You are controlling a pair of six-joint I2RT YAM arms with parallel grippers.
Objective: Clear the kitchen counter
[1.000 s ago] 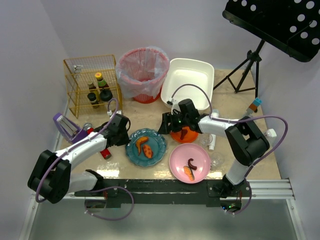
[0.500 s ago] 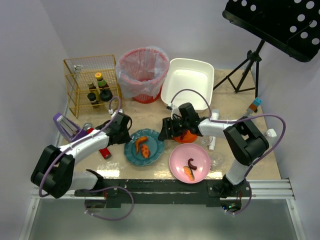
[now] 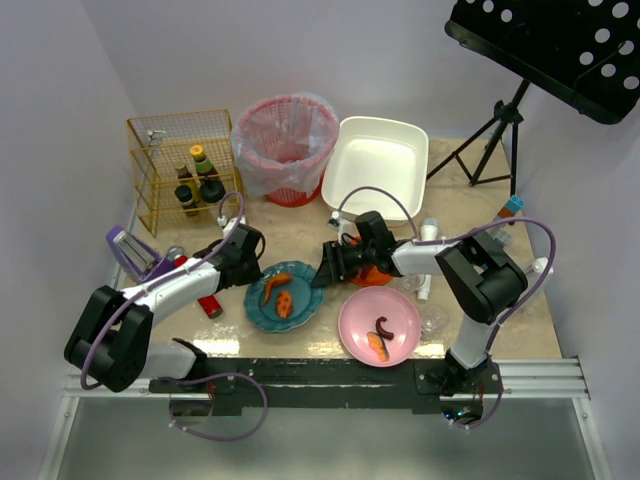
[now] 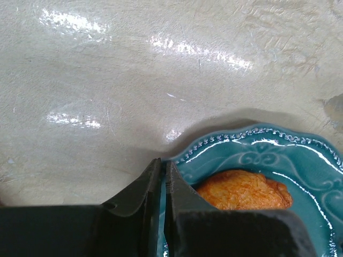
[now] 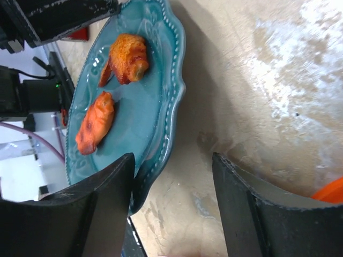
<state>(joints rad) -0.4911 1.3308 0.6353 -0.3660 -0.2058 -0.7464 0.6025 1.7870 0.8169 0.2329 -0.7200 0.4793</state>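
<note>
Two tools share one plate. The bench (image 3: 300, 230) spreads out from the arms, with a bin (image 3: 285, 150), tub (image 3: 378, 165) and basket (image 3: 150, 130) along its far side. The plate (image 3: 305, 298) sits near the middle and is the risk. The left tool (image 4: 162, 163) is pinched almost flat on its left rim. The right tool (image 5: 171, 160), jaws wide and holding nothing, straddles its right rim. If one side lifts or pulls before the other grips, the plate could tilt or slip from that thin pinch. Two fried pieces (image 5: 128, 56) could then slide off onto the bench.
</note>
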